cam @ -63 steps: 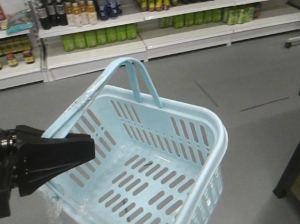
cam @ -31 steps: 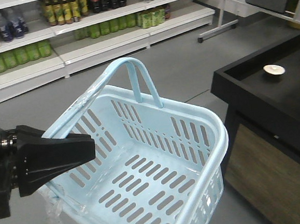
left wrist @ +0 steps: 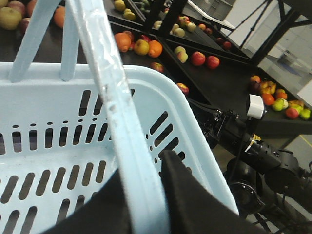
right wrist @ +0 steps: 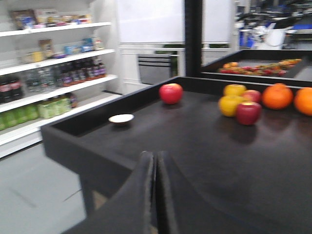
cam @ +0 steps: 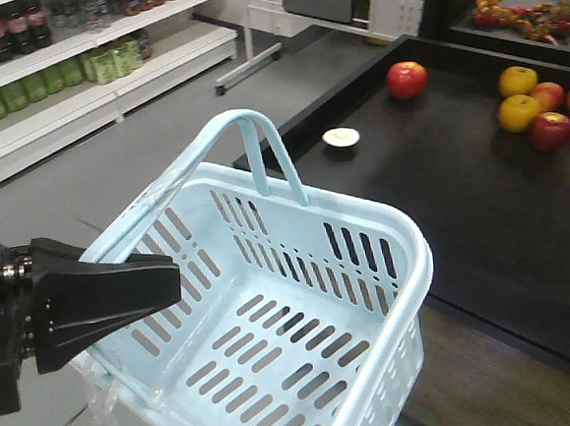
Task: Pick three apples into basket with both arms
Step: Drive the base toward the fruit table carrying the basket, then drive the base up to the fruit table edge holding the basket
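Exterior front-facing view puts our left gripper (cam: 169,278) at the left edge, reaching rightward, fingers clamped on the handle of the basket (cam: 414,262). It hangs at frame centre, pale blue, slotted, empty, mouth up, long axis seemingly upper left to lower right. Our right gripper (right wrist: 156,163) has fingers pressed together, empty. Red apples (cam: 407,79) sit on the black table (cam: 461,194), upper right.

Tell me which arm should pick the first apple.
Right. The left hand is clamped on the basket handle; the right hand is empty, shut, and faces the red apple on the black table.
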